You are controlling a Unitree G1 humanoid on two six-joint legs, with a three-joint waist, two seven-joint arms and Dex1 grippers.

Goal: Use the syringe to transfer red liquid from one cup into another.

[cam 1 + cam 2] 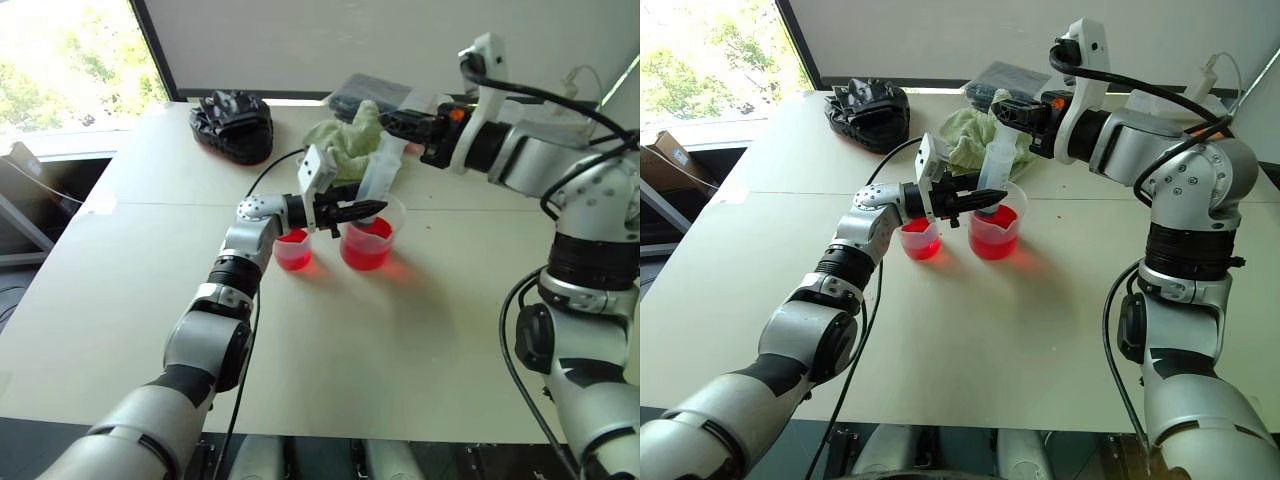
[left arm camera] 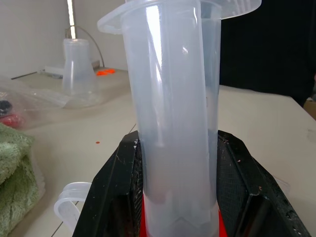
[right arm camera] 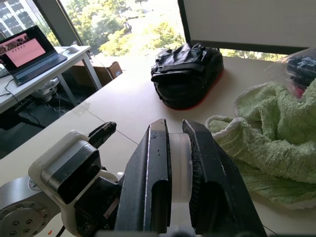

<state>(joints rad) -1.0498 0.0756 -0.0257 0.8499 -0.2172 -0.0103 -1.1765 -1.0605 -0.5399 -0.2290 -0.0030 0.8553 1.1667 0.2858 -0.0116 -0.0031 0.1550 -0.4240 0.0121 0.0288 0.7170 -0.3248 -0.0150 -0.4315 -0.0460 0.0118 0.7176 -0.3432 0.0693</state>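
Syringe [image 1: 994, 163] stands nearly upright over the larger cup [image 1: 995, 232], its narrow end down inside the cup and its clear barrel leaning a little toward the right arm. The left gripper [image 1: 980, 199] reaches in level from the side and its black fingers [image 2: 116, 190] are clamped on the lower barrel, one on each side. The right gripper [image 1: 1018, 113] comes in level at the top, and its fingers [image 3: 150, 177] sit pressed against the two faces of the white plunger head between them; I cannot tell whether that grip is firm or just easing.

Red liquid [image 1: 992, 243] fills the lower part of the larger cup, and the smaller cup [image 1: 921, 238] just beside it, on the left arm's side, also holds some red. The two cups stand close together but apart on the pale table [image 1: 1020, 330], with a faint red glow on the tabletop under them.

Behind the cups lies a crumpled green towel [image 1: 970, 130], with a dark packet half under clear wrap beyond it. A black padded bag [image 1: 868, 108] sits further back toward the window. In the left wrist view a clear flask [image 2: 78, 74] stands at the far edge of the table. In the right wrist view an open laptop [image 3: 30, 52] on a side desk shows a pink screen, its writing too small to read. No labels or markings are legible on the syringe or cups
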